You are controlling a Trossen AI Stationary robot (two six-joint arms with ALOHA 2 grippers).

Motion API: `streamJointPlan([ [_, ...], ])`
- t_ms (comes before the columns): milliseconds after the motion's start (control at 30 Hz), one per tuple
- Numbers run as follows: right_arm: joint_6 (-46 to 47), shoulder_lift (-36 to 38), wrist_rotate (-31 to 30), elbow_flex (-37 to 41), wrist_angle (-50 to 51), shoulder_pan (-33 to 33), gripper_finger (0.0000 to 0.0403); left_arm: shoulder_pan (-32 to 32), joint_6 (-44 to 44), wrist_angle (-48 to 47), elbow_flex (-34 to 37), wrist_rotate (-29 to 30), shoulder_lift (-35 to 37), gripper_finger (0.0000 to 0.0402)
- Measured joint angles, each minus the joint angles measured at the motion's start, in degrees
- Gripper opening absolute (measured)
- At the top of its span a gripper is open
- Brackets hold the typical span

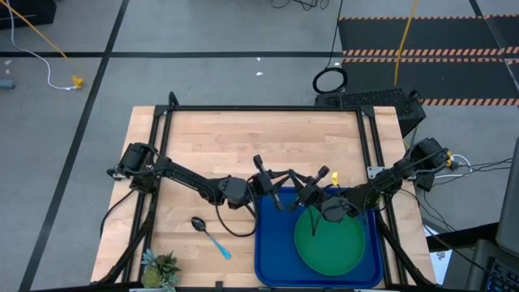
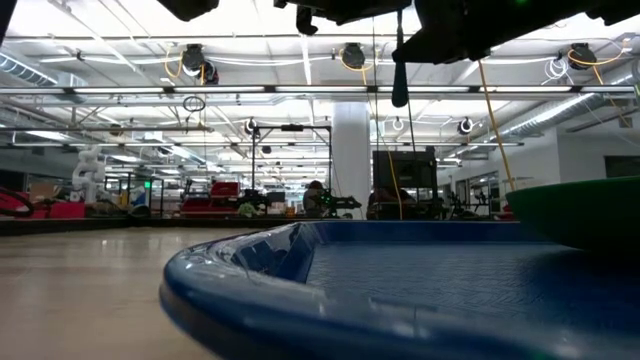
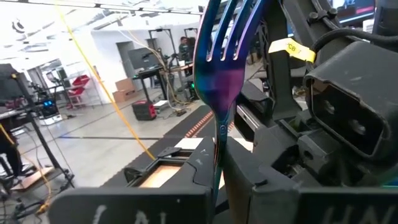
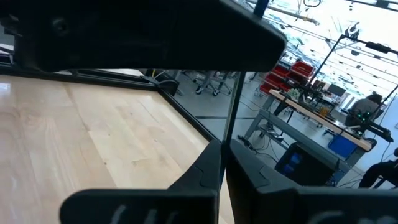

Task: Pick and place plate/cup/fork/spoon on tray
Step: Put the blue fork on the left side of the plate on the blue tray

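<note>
While both my arms crowd together over the far edge of the tray (image 1: 268, 258), the plate (image 1: 330, 243) lies flat inside it, filling the tray's right half. Seen from table height, the tray's blue rim (image 2: 240, 275) rises close in front, with the plate's green edge (image 2: 585, 208) showing beyond it on the right.

Left of the tray, on the bare wood of the table (image 1: 235, 142), the spoon (image 1: 210, 237) lies with its dark bowl pointing away from the tray and its light blue handle angled toward the tray's near left corner, close to it but not touching. Farther left of the tray, at the table's near edge, a small spiky potted plant (image 1: 160, 268) stands. I cannot find the cup in any view.

My left gripper (image 1: 267, 185) hovers above the tray's far left corner, and it has its fingers closed on the fork (image 3: 222, 68), gripping the handle so that the tines stick up past the fingers. My right arm's dark housing sits just beside the fork, with a yellow tag (image 3: 291, 48) on it.

My right gripper (image 1: 306, 197) hangs above the tray's far edge, over the plate's far rim, very near my left one. Its fingers meet on a thin dark stem (image 4: 234, 102); what that stem is I cannot tell.
</note>
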State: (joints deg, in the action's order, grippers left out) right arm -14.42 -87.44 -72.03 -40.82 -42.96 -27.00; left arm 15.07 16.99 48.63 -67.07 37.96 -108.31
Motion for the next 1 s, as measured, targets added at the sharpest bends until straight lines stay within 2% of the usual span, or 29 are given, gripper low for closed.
streamJointPlan([
  [133,-1.19,0.0,0.11,0.0,-0.01,-0.45,0.0012,0.11,-2.53,-1.91,0.0,-0.18,0.65,0.0022],
  [333,-8.31,1.6,-1.9,0.0,-0.62,-4.18,0.0063,1.08,-6.66,-7.44,0.0,-1.31,3.9,0.0011],
  [600,-17.32,9.22,-10.74,0.0,-0.51,-11.48,0.0122,3.75,-13.86,-19.16,0.0,-0.82,10.84,0.0013],
  [767,-21.84,15.28,-18.08,0.0,-0.51,-16.81,0.0134,6.66,-22.63,-24.27,0.0,-1.6,12.26,0.0011],
  [1000,-22.41,21.06,-18.07,0.0,-0.62,-23.6,0.0131,10.84,-36.76,-25.24,0.0,-2.38,8.4,0.0014],
])
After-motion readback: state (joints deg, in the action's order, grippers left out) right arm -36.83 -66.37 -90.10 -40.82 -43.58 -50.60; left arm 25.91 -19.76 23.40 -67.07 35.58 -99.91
